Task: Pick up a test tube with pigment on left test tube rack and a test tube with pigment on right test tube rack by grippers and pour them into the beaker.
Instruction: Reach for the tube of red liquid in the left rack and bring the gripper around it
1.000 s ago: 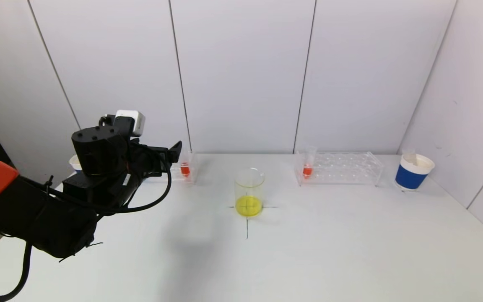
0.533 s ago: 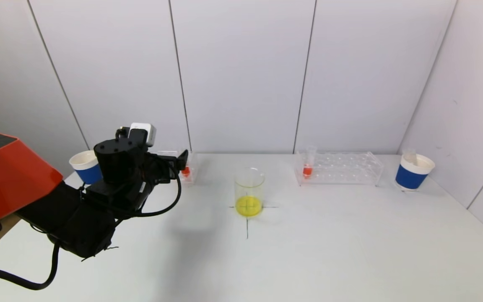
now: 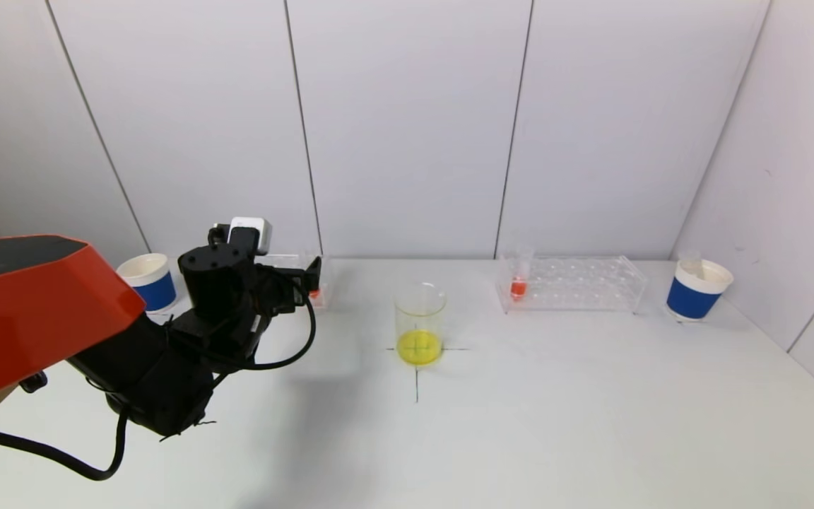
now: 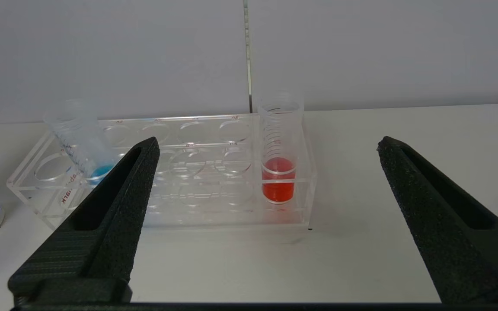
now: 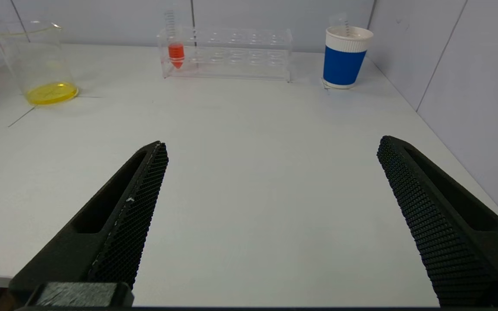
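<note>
Closing in since a second ago, the left gripper [image 4: 266, 224] now hangs spread wide just short of the red-pigment tube [image 4: 278, 151], upright at the right end of the left rack [image 4: 180, 190]. Best centre on the tube above the rack, then lift straight. Beaker [image 3: 420, 324] waits centre-table; the right gripper [image 5: 270, 216] idles open, near.

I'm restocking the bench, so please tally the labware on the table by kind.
Test tube racks: 2
Test tubes with liquid: 3
Beakers: 1
Blue paper cups: 2
Total: 8
</note>
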You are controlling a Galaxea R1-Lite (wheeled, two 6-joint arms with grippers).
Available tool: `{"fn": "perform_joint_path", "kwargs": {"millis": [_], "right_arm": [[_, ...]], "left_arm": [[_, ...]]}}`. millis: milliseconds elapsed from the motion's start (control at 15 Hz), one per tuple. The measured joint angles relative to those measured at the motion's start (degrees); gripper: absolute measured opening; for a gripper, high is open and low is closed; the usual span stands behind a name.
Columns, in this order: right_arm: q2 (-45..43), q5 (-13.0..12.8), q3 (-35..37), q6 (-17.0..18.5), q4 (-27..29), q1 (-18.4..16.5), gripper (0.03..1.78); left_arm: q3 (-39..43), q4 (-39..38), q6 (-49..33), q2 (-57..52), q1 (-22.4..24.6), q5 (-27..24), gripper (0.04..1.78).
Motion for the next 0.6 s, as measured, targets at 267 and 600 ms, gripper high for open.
{"fn": "perform_joint_path", "kwargs": {"millis": [267,600], "right_arm": [[0.00,0.00,0.00,0.00,-0.01,0.00,1.76],[0.00,0.00,0.00,0.00,-0.01,-0.01,1.76]], "left_arm": [[-1.88,-0.06,-0.06,1.27,-0.11,-0.01,1.76],[-3.89,-1.91,0.13,3.69,-0.28,0.00,1.76]]}}
